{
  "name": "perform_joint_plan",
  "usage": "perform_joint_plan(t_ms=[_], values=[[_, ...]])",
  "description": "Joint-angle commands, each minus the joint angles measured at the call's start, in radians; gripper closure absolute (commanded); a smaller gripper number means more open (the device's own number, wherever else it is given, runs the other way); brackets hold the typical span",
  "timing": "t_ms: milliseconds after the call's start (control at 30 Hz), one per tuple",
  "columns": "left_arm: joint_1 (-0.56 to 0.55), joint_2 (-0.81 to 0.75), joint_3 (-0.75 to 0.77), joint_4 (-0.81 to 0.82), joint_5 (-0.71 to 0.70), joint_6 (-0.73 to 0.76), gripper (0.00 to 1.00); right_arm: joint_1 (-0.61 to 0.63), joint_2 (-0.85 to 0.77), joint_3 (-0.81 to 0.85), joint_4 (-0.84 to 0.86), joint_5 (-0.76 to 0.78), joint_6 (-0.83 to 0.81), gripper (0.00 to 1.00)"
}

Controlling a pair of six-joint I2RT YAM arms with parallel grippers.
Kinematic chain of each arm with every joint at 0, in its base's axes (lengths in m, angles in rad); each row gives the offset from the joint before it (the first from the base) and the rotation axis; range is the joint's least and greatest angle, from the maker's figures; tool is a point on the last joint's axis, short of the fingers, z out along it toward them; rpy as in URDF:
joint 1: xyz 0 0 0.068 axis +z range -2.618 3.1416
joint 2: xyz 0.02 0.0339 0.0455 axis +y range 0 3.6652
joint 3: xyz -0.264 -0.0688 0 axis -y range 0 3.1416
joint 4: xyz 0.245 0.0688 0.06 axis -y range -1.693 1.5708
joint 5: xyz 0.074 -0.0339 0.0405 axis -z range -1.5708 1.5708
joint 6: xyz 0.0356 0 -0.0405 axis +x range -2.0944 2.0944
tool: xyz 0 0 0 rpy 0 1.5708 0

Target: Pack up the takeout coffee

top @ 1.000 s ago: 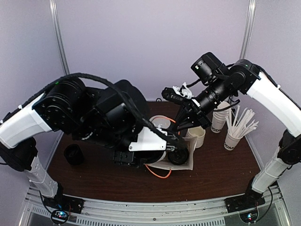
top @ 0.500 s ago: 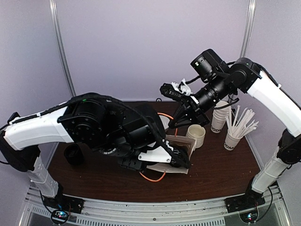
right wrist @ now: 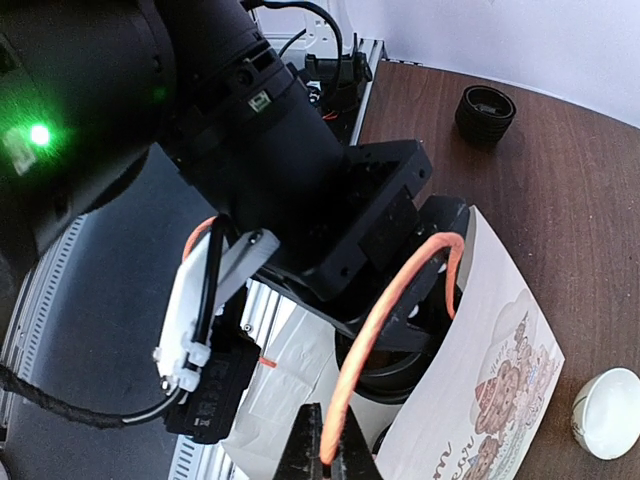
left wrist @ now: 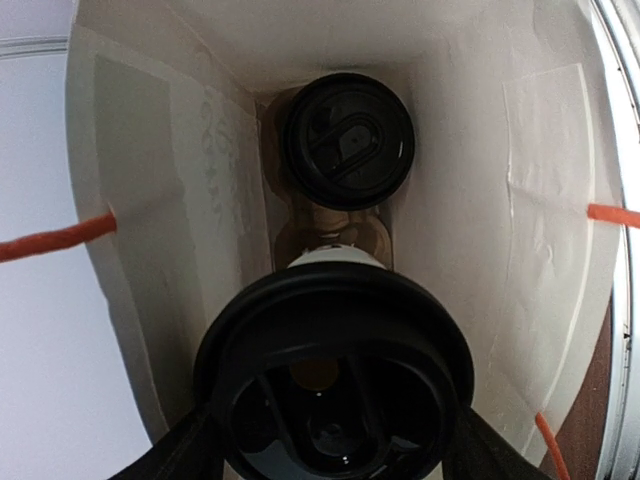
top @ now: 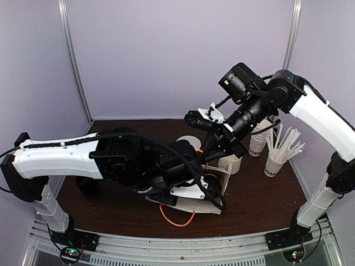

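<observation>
Inside paper bag (left wrist: pixel 470 200), left gripper (left wrist: pixel 335 455) spread wide, fingers clamped on either side of near cup (left wrist: pixel 335 380). Far cup (left wrist: pixel 347 140) sat beyond fingertips, deeper in bag. Right gripper (right wrist: pixel 325 455) pinched tight on orange handle (right wrist: pixel 385 300) of bag.

The left arm (top: pixel 55 159) and right arm (top: pixel 326 117) wear glossy white shells on their long links and bulky matte-black joint housings, with black cables (right wrist: pixel 70 408) alongside, a green indicator light (right wrist: pixel 38 133) on the left arm, a white cable clip (right wrist: pixel 190 305) behind its jaws, and thin black tips on the right gripper (right wrist: pixel 325 455).
</observation>
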Motion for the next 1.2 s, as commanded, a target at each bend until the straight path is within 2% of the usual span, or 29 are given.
perform_joint_plan(t_ms=[0, 533, 900, 1167], values=[[0.01, 0.003, -0.043, 0.102, -0.041, 0.047, 0.39, 0.013, 0.012, 0.027, -0.026, -0.025, -0.01, 1.0], [0.074, 0.01, -0.225, 0.293, -0.036, 0.109, 0.39, 0.031, 0.048, 0.082, -0.051, -0.034, -0.01, 1.0], [0.109, 0.029, -0.255, 0.401, -0.041, 0.167, 0.4, 0.034, 0.066, 0.09, -0.065, -0.054, -0.016, 1.0], [0.124, 0.029, -0.272, 0.421, -0.027, 0.186, 0.4, 0.034, 0.079, 0.11, -0.08, -0.062, -0.023, 1.0]])
